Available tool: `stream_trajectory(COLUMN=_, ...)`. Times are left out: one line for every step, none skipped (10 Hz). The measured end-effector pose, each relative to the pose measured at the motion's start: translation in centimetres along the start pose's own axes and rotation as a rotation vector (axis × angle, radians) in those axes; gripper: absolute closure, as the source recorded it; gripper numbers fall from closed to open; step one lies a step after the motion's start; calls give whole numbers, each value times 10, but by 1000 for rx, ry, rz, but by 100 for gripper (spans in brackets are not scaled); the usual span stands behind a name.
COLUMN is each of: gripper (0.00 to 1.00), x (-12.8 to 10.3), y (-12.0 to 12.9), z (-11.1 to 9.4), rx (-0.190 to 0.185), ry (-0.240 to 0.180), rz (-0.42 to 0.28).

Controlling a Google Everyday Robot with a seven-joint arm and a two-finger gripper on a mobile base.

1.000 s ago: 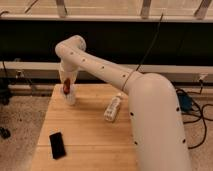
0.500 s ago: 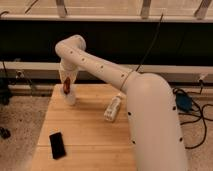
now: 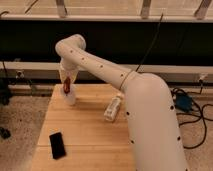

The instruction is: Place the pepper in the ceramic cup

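We see the gripper (image 3: 67,83) at the far left corner of the wooden table (image 3: 85,132), its two fingers closed on the pepper (image 3: 65,88). The pepper is a slim dark red sliver held upright. Compared with half a second ago, we find almost no change: the pepper hangs in nearly the same spot, and the gripper has barely shifted. Directly beneath it stands the ceramic cup (image 3: 69,97), small and white, near the table's left edge. The pepper's lower tip reaches the cup's mouth, though we cannot tell whether it dips inside. Above the fingers, the wrist points mostly down. From it the white arm (image 3: 100,67) bends at a rounded joint, then slopes down to the right, widening into a large white segment that fills the lower right of the view. This pose nearly matches the earlier one. Just beside that segment, a white bottle (image 3: 113,108) lies on its side on the table. A flat black rectangular object (image 3: 57,145) rests near the table's front left.
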Motion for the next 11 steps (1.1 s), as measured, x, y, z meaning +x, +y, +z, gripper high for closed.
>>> stream_trajectory(gripper=85, x=0, y=0, z=1, rx=0, ry=-2, rz=-1)
stream_trajectory(gripper=79, x=2, y=0, z=2, rx=1, ry=-8, rz=-7)
stream_trajectory(gripper=79, x=2, y=0, z=2, rx=1, ry=-9, rz=-9)
stream_trajectory(gripper=79, x=3, y=1, z=3, rx=1, ry=-11, rz=-9)
stream_trajectory(gripper=79, x=3, y=1, z=2, rx=2, ry=-11, rz=-10)
stream_trajectory(gripper=79, x=3, y=0, z=3, rx=2, ry=-14, rz=-12)
stream_trajectory(gripper=79, x=3, y=0, z=3, rx=2, ry=-17, rz=-15)
stream_trajectory(gripper=79, x=3, y=0, z=3, rx=2, ry=-19, rz=-17)
stream_trajectory(gripper=79, x=3, y=1, z=4, rx=1, ry=-21, rz=-19)
stream_trajectory(gripper=79, x=3, y=0, z=4, rx=2, ry=-23, rz=-21)
stream_trajectory(gripper=79, x=3, y=0, z=5, rx=3, ry=-26, rz=-24)
